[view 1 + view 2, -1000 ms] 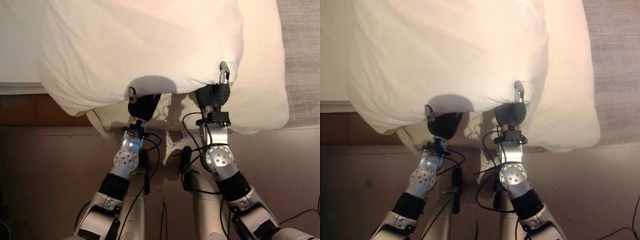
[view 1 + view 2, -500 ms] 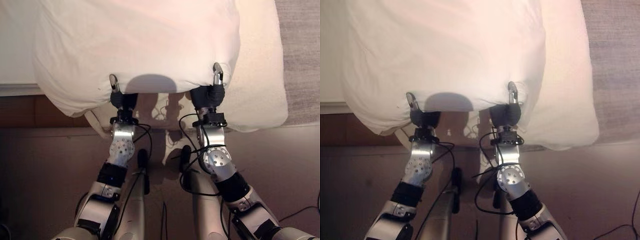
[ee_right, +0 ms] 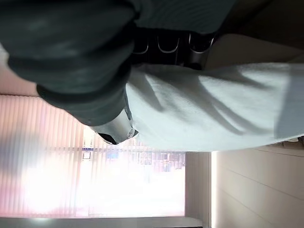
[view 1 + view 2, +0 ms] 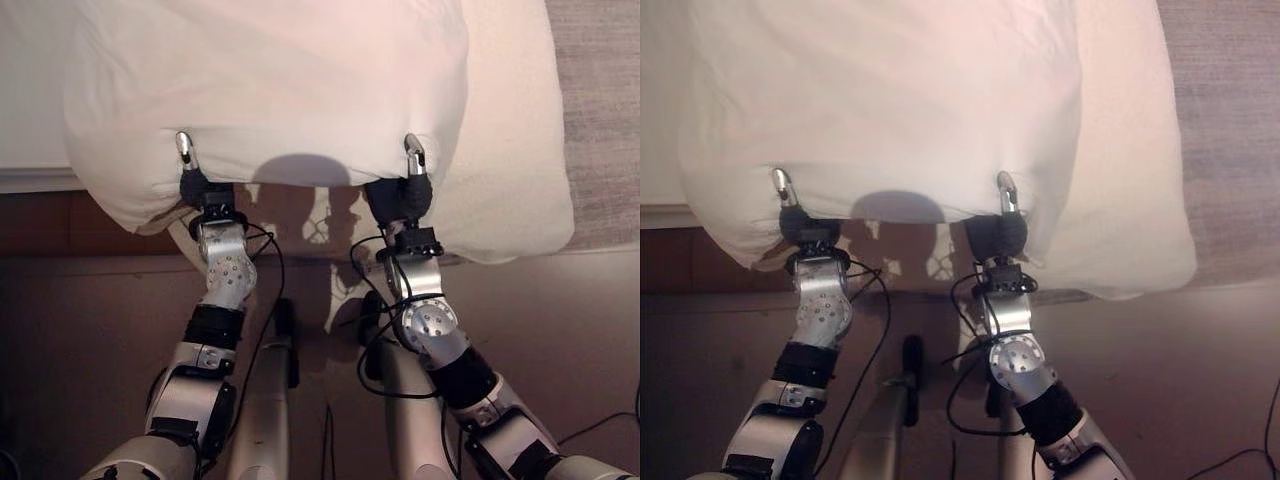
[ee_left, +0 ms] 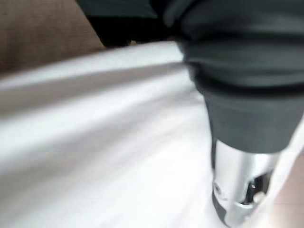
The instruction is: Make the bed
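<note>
A big white pillow (image 4: 270, 80) lies across the bed, its near edge raised off what is under it. My left hand (image 4: 195, 186) is open around that edge towards its left end, thumb on top of the cloth and fingers beneath. My right hand (image 4: 404, 196) grips the same edge near the right end, thumb and fingers placed likewise. In the right wrist view the white cloth (image 3: 204, 104) runs between the thumb (image 3: 114, 130) and the curled fingers (image 3: 164, 45). In the left wrist view the thumb (image 5: 237, 190) presses on the pillow cloth (image 5: 104, 156).
Under the pillow a cream cushion or duvet (image 4: 520, 150) sticks out to the right and over the bed's near edge. The white mattress (image 4: 30, 100) and brown bed frame (image 4: 40, 215) show at the left. Grey carpet (image 4: 600, 100) lies at the far right.
My left hand has slid left along the pillow's near edge, widening the gap between my hands. My right hand shifted slightly left and nearer, and the pillow moved with them.
</note>
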Available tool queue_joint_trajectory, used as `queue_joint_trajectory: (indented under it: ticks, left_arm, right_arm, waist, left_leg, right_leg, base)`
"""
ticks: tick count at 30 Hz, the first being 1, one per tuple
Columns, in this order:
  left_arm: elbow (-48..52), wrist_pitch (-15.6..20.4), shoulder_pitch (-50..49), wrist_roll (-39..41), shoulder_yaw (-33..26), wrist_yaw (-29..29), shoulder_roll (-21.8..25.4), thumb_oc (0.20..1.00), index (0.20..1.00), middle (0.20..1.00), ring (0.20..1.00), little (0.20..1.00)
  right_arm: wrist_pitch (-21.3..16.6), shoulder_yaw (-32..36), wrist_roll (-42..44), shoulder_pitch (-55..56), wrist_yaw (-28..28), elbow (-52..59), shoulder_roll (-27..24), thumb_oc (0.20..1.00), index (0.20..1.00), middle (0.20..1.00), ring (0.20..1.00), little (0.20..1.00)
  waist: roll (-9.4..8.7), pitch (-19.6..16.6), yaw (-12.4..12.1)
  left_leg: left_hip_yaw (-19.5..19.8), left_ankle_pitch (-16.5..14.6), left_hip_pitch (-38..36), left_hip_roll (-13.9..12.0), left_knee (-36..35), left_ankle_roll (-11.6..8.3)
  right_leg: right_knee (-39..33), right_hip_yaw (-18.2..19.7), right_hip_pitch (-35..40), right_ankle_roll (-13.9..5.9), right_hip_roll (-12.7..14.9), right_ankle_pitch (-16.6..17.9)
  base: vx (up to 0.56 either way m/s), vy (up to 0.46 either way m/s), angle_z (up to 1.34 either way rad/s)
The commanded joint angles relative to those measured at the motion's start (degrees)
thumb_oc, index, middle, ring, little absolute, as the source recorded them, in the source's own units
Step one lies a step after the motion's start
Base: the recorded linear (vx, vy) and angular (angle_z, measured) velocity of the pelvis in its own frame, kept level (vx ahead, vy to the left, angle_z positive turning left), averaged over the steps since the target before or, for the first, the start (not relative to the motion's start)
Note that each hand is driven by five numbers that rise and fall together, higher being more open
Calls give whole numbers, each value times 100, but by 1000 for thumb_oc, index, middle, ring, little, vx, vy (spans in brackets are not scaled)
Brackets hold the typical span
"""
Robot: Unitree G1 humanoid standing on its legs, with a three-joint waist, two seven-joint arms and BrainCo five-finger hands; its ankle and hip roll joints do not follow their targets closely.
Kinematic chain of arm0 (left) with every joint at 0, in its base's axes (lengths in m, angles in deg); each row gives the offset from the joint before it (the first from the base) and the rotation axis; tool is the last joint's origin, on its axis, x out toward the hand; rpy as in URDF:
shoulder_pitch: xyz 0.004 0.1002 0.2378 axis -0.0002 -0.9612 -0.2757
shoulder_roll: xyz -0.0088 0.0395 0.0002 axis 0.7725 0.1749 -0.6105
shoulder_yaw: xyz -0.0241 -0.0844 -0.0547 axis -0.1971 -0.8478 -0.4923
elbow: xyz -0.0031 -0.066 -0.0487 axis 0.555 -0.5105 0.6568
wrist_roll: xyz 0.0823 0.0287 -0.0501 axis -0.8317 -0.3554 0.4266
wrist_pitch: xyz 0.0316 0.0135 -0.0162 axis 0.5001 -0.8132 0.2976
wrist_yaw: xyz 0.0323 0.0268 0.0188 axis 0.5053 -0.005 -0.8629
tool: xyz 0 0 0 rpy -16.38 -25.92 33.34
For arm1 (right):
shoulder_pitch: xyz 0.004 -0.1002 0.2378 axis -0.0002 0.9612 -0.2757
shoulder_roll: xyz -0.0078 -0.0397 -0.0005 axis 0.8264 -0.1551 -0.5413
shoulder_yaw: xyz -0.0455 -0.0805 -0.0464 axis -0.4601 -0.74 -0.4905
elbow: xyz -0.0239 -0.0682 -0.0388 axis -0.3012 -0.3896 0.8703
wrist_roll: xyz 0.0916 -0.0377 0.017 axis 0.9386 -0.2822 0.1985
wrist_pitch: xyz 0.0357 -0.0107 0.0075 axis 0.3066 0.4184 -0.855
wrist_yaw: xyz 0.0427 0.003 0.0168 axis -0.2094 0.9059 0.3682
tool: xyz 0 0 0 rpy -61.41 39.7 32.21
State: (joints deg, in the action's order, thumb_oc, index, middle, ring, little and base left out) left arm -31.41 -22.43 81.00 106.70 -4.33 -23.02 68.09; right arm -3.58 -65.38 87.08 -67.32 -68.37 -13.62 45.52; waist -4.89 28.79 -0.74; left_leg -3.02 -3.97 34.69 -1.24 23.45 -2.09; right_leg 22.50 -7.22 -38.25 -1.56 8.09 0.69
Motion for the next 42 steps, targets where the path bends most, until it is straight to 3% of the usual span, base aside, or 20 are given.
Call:
queue_joint_trajectory:
  ticks: [1,2,3,4,11,18,21,24,26,28,30,31,32,35,36,37,38,39,40,42]
  left_arm:
    - [-70,905,-61,-423,-1114,-424,437,1000,1000,1000,1000,1000]
    - [-50,906,-69,-447,-1114,-449,425,805,805,805,805,805]
    - [-42,968,-93,-490,-1164,-565,407,263,263,263,263,263]
    - [28,1041,-99,-568,-1164,-690,364,200,200,200,200,200]
    - [476,1027,-583,-856,-1228,-945,62,200,200,200,200,200]
    - [937,751,-1424,-1021,-1091,-741,-301,200,200,200,200,200]
    - [1078,623,-1735,-995,-961,-534,-534,200,200,200,200,200]
    - [1162,653,-1898,-981,-894,-375,-678,200,200,200,200,200]
    - [1295,643,-2079,-1008,-907,-234,-730,200,200,200,200,200]
    - [1354,759,-2094,-992,-920,-125,-695,200,200,200,200,200]
    - [1328,765,-2095,-992,-921,-83,-643,200,200,200,200,200]
    - [1327,837,-2126,-958,-957,-11,-583,200,200,200,200,200]
    - [1325,851,-2141,-917,-963,43,-576,200,200,200,200,200]
    - [1298,894,-2146,-749,-961,220,-552,200,200,200,200,200]
    - [1312,858,-2170,-636,-858,377,-512,200,200,200,200,200]
    - [1311,858,-2170,-634,-858,380,-510,200,200,200,200,200]
    - [1302,840,-2203,-655,-839,455,-410,200,200,200,200,200]
    - [1303,841,-2205,-653,-834,455,-407,200,200,200,200,200]
    - [1261,745,-2406,-666,-836,511,-379,200,200,200,200,200]
    - [1286,688,-2525,-693,-849,546,-376,200,200,200,200,200]
  right_arm:
    - [-373,535,-470,580,408,1248,-119,200,200,200,200,200]
    - [-372,534,-468,585,409,1251,-125,200,200,200,200,200]
    - [-363,553,-485,604,374,1246,-137,200,200,200,200,200]
    - [-367,550,-508,606,340,1263,-136,200,200,200,200,200]
    - [-346,662,-645,708,178,1241,-160,200,200,200,200,200]
    - [-292,1010,-956,851,-44,1063,-346,200,200,200,200,200]
    - [-345,1296,-1531,1024,-486,780,-510,200,200,200,200,200]
    - [-330,1463,-2133,1065,-946,375,-700,200,200,200,200,200]
    - [-422,1774,-3005,1139,-1584,-68,-897,200,200,200,200,200]
    - [-502,1985,-3345,1214,-1828,-336,-938,200,200,200,200,200]
    - [-480,2041,-3385,1247,-1851,-413,-974,200,200,200,200,200]
    - [-526,2197,-3592,1307,-1987,-589,-1047,200,200,200,200,200]
    - [-519,2266,-3679,1307,-1998,-668,-1066,200,200,200,200,200]
    - [-502,2383,-3739,1379,-2025,-797,-1124,200,200,200,200,200]
    - [-382,2485,-3961,1438,-2030,-902,-1186,200,200,200,200,200]
    - [-382,2485,-3962,1438,-2031,-901,-1186,200,200,200,200,200]
    - [-355,2678,-4236,1513,-2083,-995,-1254,200,200,200,200,200]
    - [-356,2683,-4237,1512,-2081,-1000,-1251,200,200,200,200,200]
    - [-316,2724,-4419,1430,-2207,-1225,-1153,200,200,200,200,200]
    - [-229,2681,-4553,1416,-2211,-1306,-1151,200,200,200,200,200]
  waist:
    - [124,-720,84]
    - [130,-720,86]
    - [136,-724,73]
    - [145,-721,68]
    - [287,-718,19]
    - [446,-689,-14]
    - [460,-698,-9]
    - [387,-611,-104]
    - [239,-557,-123]
    - [178,-596,-186]
    - [212,-636,-174]
    - [245,-656,-217]
    - [269,-690,-256]
    - [274,-672,-214]
    - [216,-640,-219]
    - [215,-646,-218]
    - [219,-664,-225]
    - [216,-669,-230]
    - [257,-721,-263]
    - [272,-749,-346]
  left_leg:
    - [-47,189,143,320,-332,229]
    - [-44,194,136,322,-340,228]
    - [-42,206,127,311,-364,219]
    - [-34,226,106,315,-377,205]
    - [68,414,-181,302,-738,120]
    - [188,715,-525,248,-1084,-42]
    - [222,823,-746,203,-1240,-175]
    - [584,735,-878,365,-1125,-172]
    - [723,677,-997,-123,-1077,-175]
    - [1190,1010,-1158,-587,-1600,-280]
    - [1235,1170,-1239,-752,-1916,-312]
    - [1418,1398,-1358,-1036,-2335,-456]
    - [1491,1409,-1402,-1038,-2406,-476]
    - [1280,1009,-1224,-760,-1849,-393]
    - [1153,494,-1065,-267,-1221,-268]
    - [1155,491,-1051,-263,-1209,-265]
    - [964,190,-838,137,-729,-160]
    - [960,175,-819,145,-697,-151]
    - [681,-104,-832,383,-505,44]
    - [534,-154,-832,410,-463,140]
  right_leg:
    - [34,-111,147,-413,-147,-238]
    - [29,-114,154,-412,-146,-236]
    - [18,-125,170,-410,-149,-246]
    - [-6,-132,205,-397,-161,-247]
    - [-258,-209,514,-345,-237,-278]
    - [-431,-320,828,-255,-334,-354]
    - [-691,-422,1116,-214,-340,-422]
    - [-678,-307,1240,-193,-343,-402]
    - [-651,-233,1339,-193,-156,-458]
    - [-609,-98,1300,-248,-117,-453]
    - [-591,-93,1250,-270,-105,-440]
    - [-517,13,1162,-386,0,-440]
    - [-531,41,1083,-436,43,-348]
    - [-669,120,1076,-620,309,-45]
    - [-1119,202,1256,-801,630,334]
    - [-1129,201,1254,-804,633,342]
    - [-1591,179,1426,-876,965,732]
    - [-1616,178,1433,-884,971,747]
    - [-2154,1,1528,-1092,1341,1670]
    - [-2347,-279,1582,-1041,1399,1654]
  base:
    - [0,0,0]
    - [2,-34,0]
    - [1,-47,0]
    - [4,-62,0]
    - [1,-81,-2]
    - [6,-121,1]
    - [16,-120,9]
    - [-14,-38,5]
    - [-10,60,0]
    - [27,176,11]
    - [14,229,8]
    - [-10,380,13]
    - [-42,550,19]
    - [-69,456,12]
    - [-32,412,-4]
    - [-29,798,10]
    - [0,408,11]
    - [30,873,14]
    - [19,484,-1]
    - [3,606,-28]
